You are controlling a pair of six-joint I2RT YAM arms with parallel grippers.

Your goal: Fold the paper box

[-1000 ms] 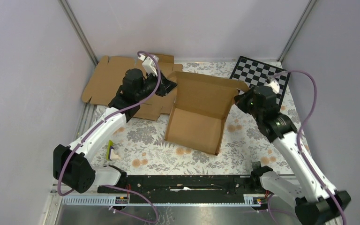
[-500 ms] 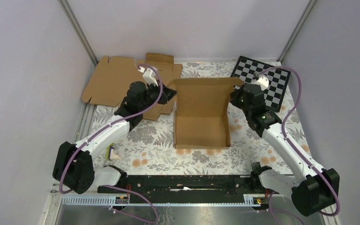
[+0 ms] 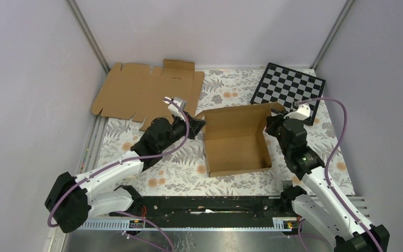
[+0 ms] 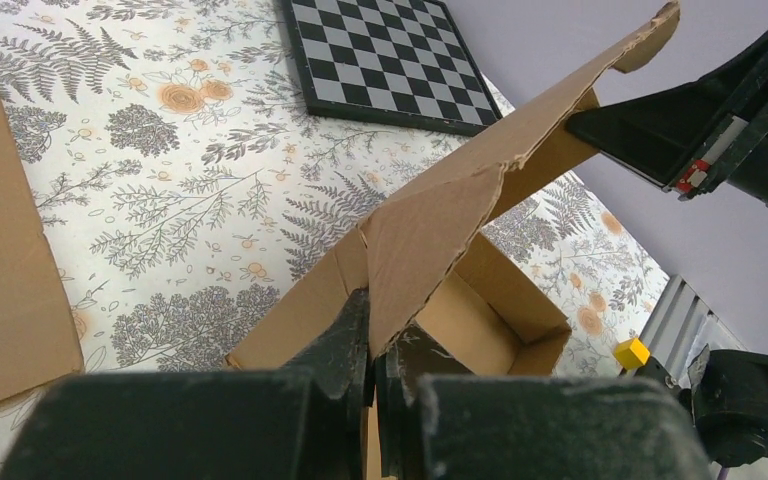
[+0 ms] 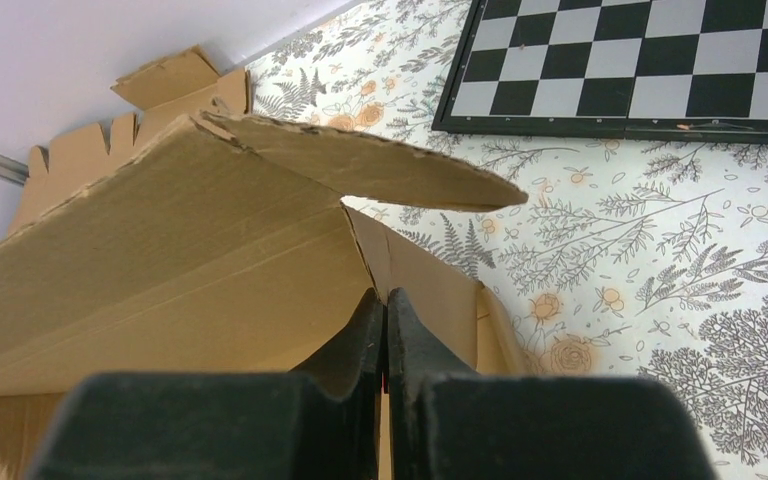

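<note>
Sheet: flat at the far left, well apart from the work.

Left claw: closed hard, no gap between the fingers. It pinches the box at its far-left corner, where the side wall meets the standing back panel.

Box: mid-table, between my two claws. The tray is open upward with its side and near walls up. The back panel stands at the far side, leaning. Its long edge runs left to right, from one claw straight to the other.

Right claw: closed just as tight, fingers clamped on the far-right corner. A small ear flap juts past it, out over the cloth.

Checkerboard: far right, near that flap. I cannot tell if they touch.

Judgement: the panel's hinge lies across, and the tray sits on the near side of both claws. Neither arm is nearer, since each holds one end. The panel should swing toward my bases with both ends moving together, or the cardboard twists.
</note>
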